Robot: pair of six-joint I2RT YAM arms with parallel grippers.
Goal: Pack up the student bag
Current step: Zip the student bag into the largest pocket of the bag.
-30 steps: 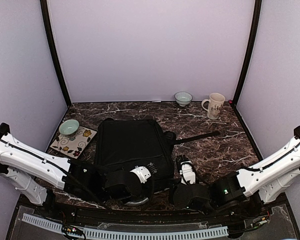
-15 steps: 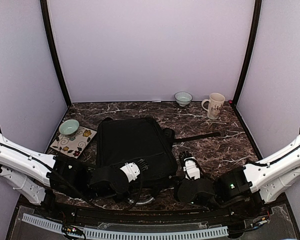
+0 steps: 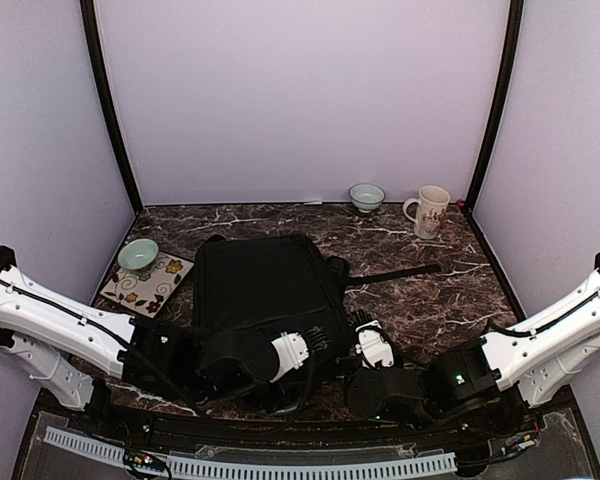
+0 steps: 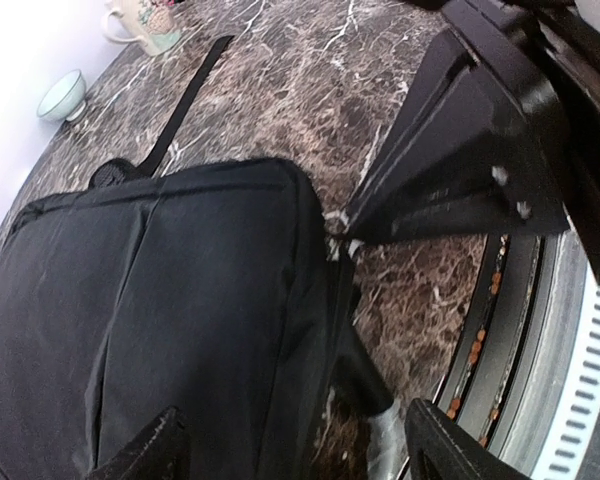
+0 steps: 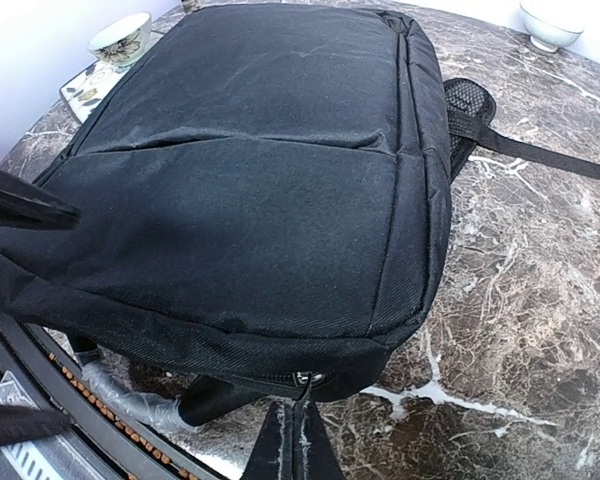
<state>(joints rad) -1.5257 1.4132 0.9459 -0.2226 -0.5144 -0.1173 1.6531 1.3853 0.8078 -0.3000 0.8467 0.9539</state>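
The student bag (image 3: 265, 290) is a black backpack lying flat on the marble table, also seen in the left wrist view as bag (image 4: 160, 300) and in the right wrist view as bag (image 5: 270, 180). My right gripper (image 5: 298, 445) is shut on the zipper pull (image 5: 305, 378) at the bag's near right corner; from above the right gripper (image 3: 364, 328) sits just beside that corner. My left gripper (image 4: 295, 460) stands open over the bag's near edge, fingers (image 4: 150, 455) wide apart and holding nothing; from above the left gripper (image 3: 315, 342) rests at the near end.
A black rounded piece wrapped in clear plastic (image 4: 380, 420) pokes out under the bag's near edge. A teal bowl (image 3: 138, 254) sits on a floral tile (image 3: 148, 285) at left. A small bowl (image 3: 366, 196) and mug (image 3: 429, 211) stand at the back. A strap (image 3: 395, 272) trails right.
My left gripper has opened wide and shifted a little right along the bag's near edge. The right gripper stays shut at the zipper corner, barely moved.
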